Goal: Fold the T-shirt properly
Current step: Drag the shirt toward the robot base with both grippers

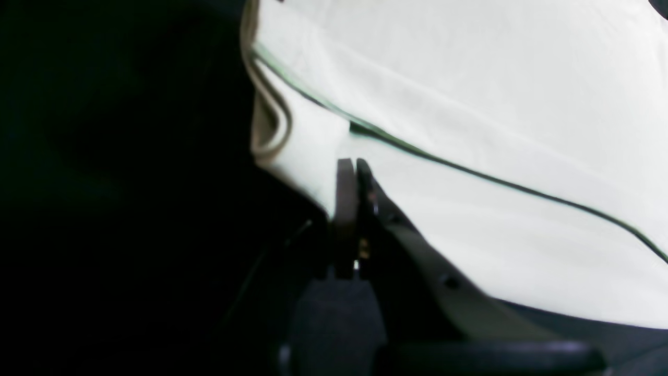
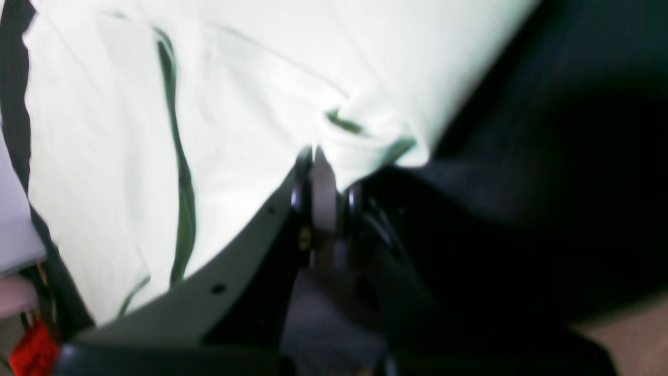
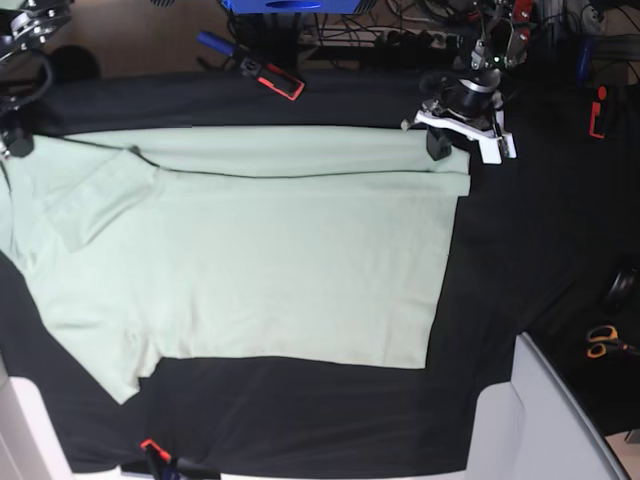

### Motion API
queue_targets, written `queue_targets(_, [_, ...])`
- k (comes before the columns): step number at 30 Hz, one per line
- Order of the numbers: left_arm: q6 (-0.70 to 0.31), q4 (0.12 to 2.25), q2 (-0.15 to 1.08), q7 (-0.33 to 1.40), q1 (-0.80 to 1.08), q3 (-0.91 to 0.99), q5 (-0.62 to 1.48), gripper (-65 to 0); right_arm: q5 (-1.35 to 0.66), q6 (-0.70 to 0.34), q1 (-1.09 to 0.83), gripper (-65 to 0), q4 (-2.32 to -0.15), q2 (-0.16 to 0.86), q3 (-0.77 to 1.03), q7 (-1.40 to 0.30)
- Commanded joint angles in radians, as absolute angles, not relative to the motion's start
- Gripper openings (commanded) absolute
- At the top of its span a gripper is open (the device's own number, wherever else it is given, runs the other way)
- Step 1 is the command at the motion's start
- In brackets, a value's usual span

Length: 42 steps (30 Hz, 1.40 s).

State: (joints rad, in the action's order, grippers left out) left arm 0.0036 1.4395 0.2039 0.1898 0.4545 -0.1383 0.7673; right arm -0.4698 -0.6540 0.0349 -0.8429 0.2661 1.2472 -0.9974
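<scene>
— Glaring almost white across the T-shirt (image 1: pixel 469 104) in both wrist views, washing out its mint tint; sinking to near black beside it on the table cloth (image 1: pixel 104 156).

— Smearing with blur around the T-shirt's folds in the right wrist view. Staying evenly lit and sharper from the base view, casting only thin shadows along the T-shirt's folded edge.

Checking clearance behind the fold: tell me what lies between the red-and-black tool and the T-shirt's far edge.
Only bare black table cloth. The base view shows the red-and-black tool lying apart from the T-shirt, with nothing else in that strip.
</scene>
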Motion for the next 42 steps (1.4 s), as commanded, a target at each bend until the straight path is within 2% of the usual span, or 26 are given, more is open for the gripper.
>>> queue_targets(1, [0.016, 1.468, 0.219, 0.159, 0.472, -0.131, 0.773, -65.0, -0.483, -0.653, 0.031, -65.0, -0.891, 0.286, 1.264, -1.0])
queue_targets(11, [0.016, 1.534, 0.217, 0.159, 0.576, -0.018, 0.769, -65.0, -0.481, -0.651, -0.03, -65.0, -1.107, 0.177, 1.276, -1.072])
queue_targets(34, [0.016, 1.526, 0.168, 0.16, 0.622, -0.013, 0.768, -65.0, -0.479, -0.65, -0.05, -65.0, -1.11, 0.13, 1.326, -1.073])
queue_targets(36, [0.016, 1.527, 0.165, 0.157, 0.634, -0.012, 0.768, -64.5, -0.481, -0.653, -0.051, -59.9, -1.11, 0.128, 1.326, -1.073])
queue_targets(38, [0.016, 1.527, 0.163, 0.157, 0.638, -0.012, 0.768, -62.3, -0.481, -0.656, -0.058, -49.3, -1.11, 0.128, 1.328, -1.075])
queue_targets(40, [0.016, 1.527, 0.162, 0.157, 0.648, -0.012, 0.768, -54.6, -0.486, -0.657, -0.062, -38.2, -1.112, 0.128, 1.328, -1.078])
queue_targets(42, [0.016, 1.531, 0.162, 0.156, 0.656, -0.01, 0.768, -45.0, -0.526, -0.657, -0.071, -33.8, -1.112, 0.128, 1.328, -1.095])
